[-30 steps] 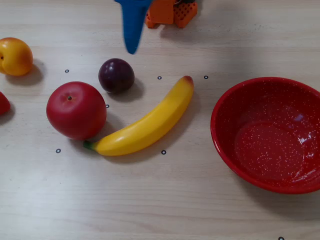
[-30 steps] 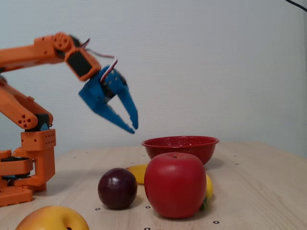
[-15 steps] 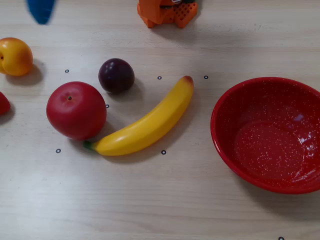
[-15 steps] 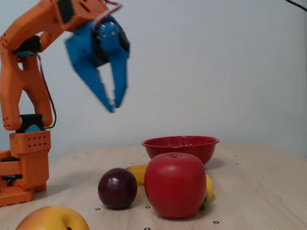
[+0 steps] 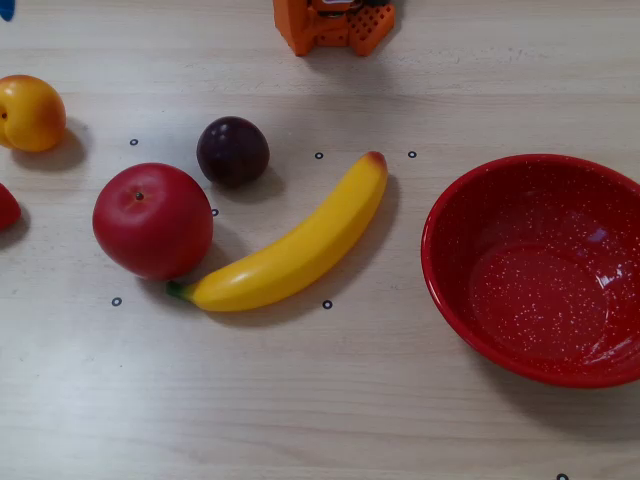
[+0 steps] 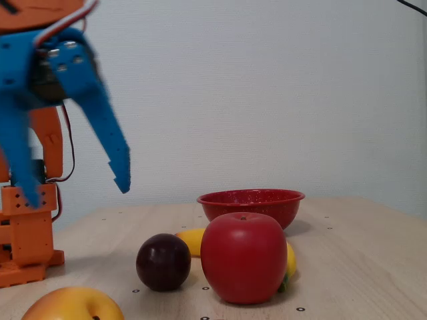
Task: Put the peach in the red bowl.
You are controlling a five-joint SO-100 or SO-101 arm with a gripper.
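The peach (image 5: pixel 30 113) is orange-yellow with a reddish blush and lies at the far left of the table in the overhead view. It shows at the bottom left of the fixed view (image 6: pixel 73 305). The red bowl (image 5: pixel 535 270) with white speckles stands empty at the right; in the fixed view it sits at the back (image 6: pixel 250 203). My blue gripper (image 6: pixel 75 190) hangs in the air at the upper left of the fixed view, above the peach's side of the table, open and empty. Only a blue sliver of it (image 5: pixel 5 8) shows in the overhead view.
A dark plum (image 5: pixel 232 150), a big red apple (image 5: pixel 152 220) and a yellow banana (image 5: pixel 290 245) lie between the peach and the bowl. The arm's orange base (image 5: pixel 335 25) stands at the far edge. A red object (image 5: pixel 5 205) is cut off at the left edge.
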